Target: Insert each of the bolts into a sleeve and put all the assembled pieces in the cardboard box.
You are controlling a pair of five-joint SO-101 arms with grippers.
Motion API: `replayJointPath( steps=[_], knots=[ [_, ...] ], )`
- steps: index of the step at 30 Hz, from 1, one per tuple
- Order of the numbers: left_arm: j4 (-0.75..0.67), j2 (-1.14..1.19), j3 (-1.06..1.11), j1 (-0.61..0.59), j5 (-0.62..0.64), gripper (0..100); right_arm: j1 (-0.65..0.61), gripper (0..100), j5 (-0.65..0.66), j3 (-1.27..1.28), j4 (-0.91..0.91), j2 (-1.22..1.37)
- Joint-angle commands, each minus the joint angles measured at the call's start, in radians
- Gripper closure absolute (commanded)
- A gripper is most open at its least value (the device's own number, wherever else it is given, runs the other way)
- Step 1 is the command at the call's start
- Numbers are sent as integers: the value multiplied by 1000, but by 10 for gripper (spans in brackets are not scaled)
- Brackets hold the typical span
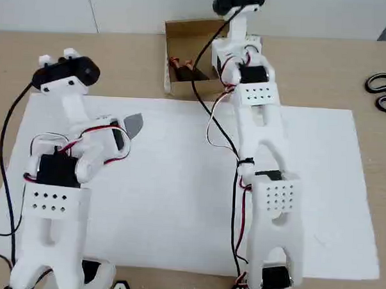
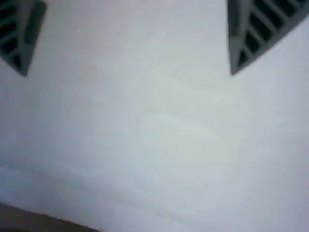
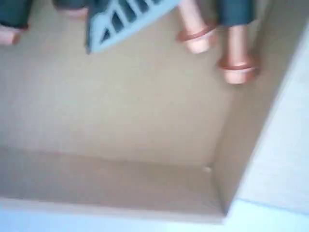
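The cardboard box [image 1: 179, 32] stands at the table's far edge, just beyond the white paper. Inside it lie copper-coloured bolts in dark sleeves [image 1: 181, 64]. My right arm stretches over the paper, and my right gripper [image 3: 116, 21] hangs inside the box [image 3: 145, 121], just above its floor. Two assembled pieces [image 3: 195, 36] [image 3: 235, 58] lie beside it near the box wall, and a third [image 3: 9, 26] lies on its other side. My left gripper [image 1: 131, 124] [image 2: 137, 53] stands open over the left part of the paper with nothing between its fingers.
A large white paper sheet [image 1: 178, 195] covers most of the wooden table [image 1: 331, 67]. A pair of scissors [image 1: 384, 89] lies at the far right, off the paper.
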Motion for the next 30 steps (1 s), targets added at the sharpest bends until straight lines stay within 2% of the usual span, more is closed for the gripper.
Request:
replayJointPath(
  steps=[1,8,12,16,19,25,30],
  knots=[
    [6,-14,-59,-5,-5,743,-2,709,5,-58,180,-229],
    [58,-41,-65,3,-5,744,-5,709,9,-58,547,-562],
    [66,-196,-64,5,-15,745,-2,709,9,-58,716,-737],
    [64,-417,-33,5,-109,745,-1,709,11,-54,888,-892],
    [37,-565,70,5,-140,745,1,709,6,-51,920,-986],
    [-51,-901,426,3,-141,745,-4,709,6,-37,928,-1136],
    [-132,-1169,680,3,-140,745,-1,709,11,204,929,-1326]
  ],
)
